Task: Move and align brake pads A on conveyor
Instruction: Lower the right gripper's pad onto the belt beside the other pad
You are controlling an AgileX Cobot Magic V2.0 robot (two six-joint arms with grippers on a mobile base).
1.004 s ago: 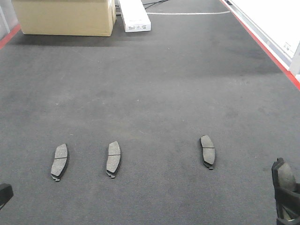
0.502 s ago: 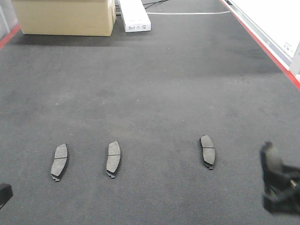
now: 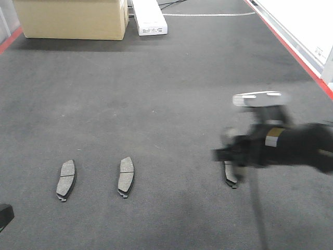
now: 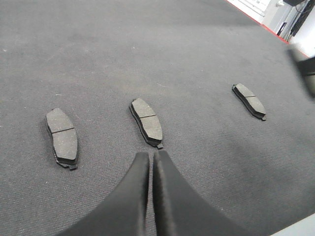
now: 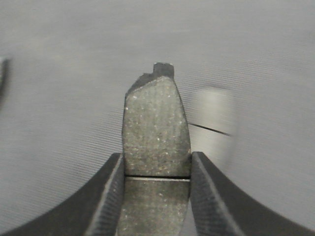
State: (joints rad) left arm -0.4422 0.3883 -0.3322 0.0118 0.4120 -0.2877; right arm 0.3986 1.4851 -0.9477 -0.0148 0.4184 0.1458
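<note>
Brake pads A lay in a row on the conveyor (image 3: 156, 94), long axes running away from the robot: left pad (image 3: 66, 179), middle pad (image 3: 125, 176), and right pad (image 3: 230, 176), with a wider gap between the middle and right pads than between the left two. A fourth pad (image 5: 156, 147) was gripped across its width by the right hand (image 5: 156, 169), long axis pointing forward past the fingertips. In the front view the right hand (image 3: 234, 151) appeared blurred, above and partly covering the right pad; the open gap lay to its left, so the right arm was much the nearer for filling it. The left hand (image 4: 150, 162) was closed and empty, at the left edge of the front view. Only the right wrist view showed the carried pad clearly; only the left wrist view showed the right pad unobstructed. A cardboard box (image 3: 73, 18) stood at the far end.
</note>
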